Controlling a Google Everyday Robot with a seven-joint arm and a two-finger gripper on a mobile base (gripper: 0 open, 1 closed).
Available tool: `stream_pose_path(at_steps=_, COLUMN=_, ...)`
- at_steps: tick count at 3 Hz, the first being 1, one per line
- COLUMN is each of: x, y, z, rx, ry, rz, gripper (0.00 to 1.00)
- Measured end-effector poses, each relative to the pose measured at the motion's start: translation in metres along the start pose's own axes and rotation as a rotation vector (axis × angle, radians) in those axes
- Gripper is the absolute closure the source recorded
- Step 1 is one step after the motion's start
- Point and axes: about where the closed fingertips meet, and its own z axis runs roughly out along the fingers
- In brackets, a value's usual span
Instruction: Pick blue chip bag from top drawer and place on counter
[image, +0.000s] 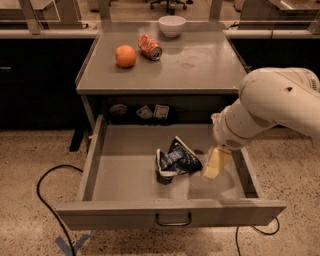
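Observation:
The blue chip bag (176, 159) lies crumpled in the middle of the open top drawer (125, 185), a little right of centre. My gripper (216, 164) hangs from the white arm (270, 107) over the drawer's right part, just right of the bag and close to its edge. It holds nothing. The counter (200, 65) is the grey top above the drawer.
On the counter stand an orange (126, 56), an orange-red soda can (150, 46) on its side and a white bowl (172, 25) at the back. Small items (152, 112) sit in the recess behind the drawer. A black cable (45, 200) runs over the floor at left.

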Motion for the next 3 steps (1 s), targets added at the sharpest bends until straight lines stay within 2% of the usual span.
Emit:
stream_pose_path(at_steps=1, x=0.0, y=0.0, z=0.0, rx=0.0, ry=0.0, rz=0.0, gripper=0.0)
stream_pose_path(at_steps=2, x=-0.018, y=-0.007, z=0.026, rx=-0.02, ry=-0.038, rz=-0.026, gripper=0.0)
stream_pose_path(at_steps=3, x=-0.049, y=-0.014, z=0.062, rx=-0.06, ry=-0.093, rz=-0.066, gripper=0.0)
